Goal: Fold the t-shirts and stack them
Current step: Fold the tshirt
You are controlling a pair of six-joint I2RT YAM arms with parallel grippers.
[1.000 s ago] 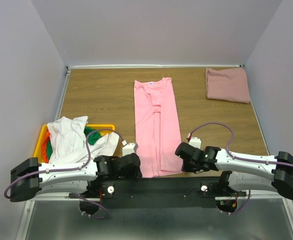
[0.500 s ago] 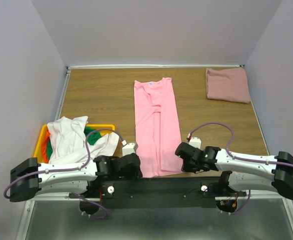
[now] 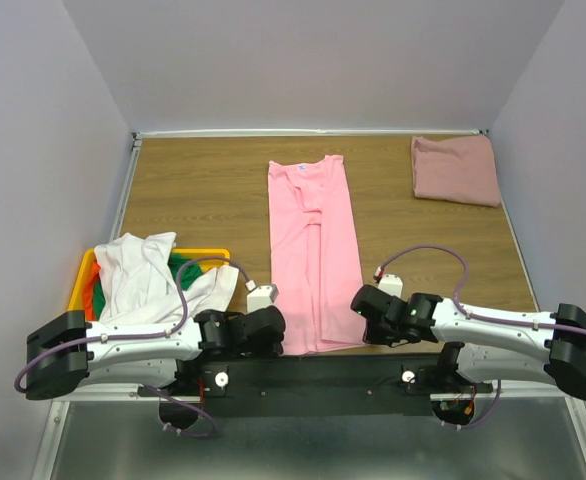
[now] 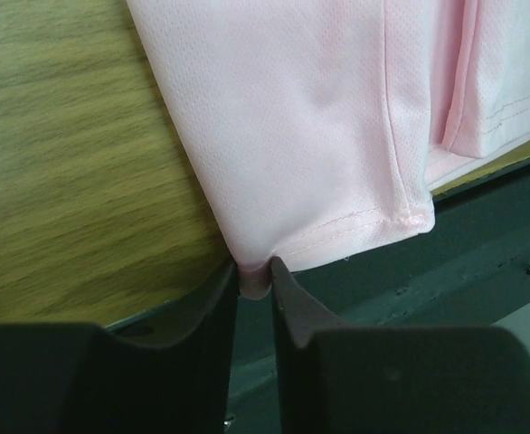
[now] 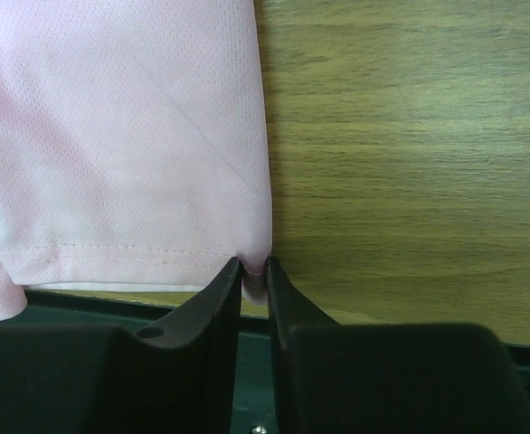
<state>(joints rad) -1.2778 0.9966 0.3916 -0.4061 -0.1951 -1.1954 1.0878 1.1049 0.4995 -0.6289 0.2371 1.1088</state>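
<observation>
A bright pink t-shirt [image 3: 313,250] lies folded into a long strip down the middle of the wooden table, neck label at the far end. My left gripper [image 3: 276,343] is shut on its near left hem corner [image 4: 254,276]. My right gripper [image 3: 358,318] is shut on its near right hem corner [image 5: 256,269]. A dusty rose-pink t-shirt [image 3: 456,170] lies folded at the far right. A white t-shirt [image 3: 148,275] drapes over green [image 3: 185,266] and orange [image 3: 92,283] tees in the yellow bin.
The yellow bin [image 3: 205,254] stands at the near left of the table. A black mounting bar [image 3: 313,375] runs along the near edge, just under the shirt's hem. Grey walls close in the table on three sides.
My left arm has shifted slightly to the right. The pink shirt and the right arm have not visibly moved.
</observation>
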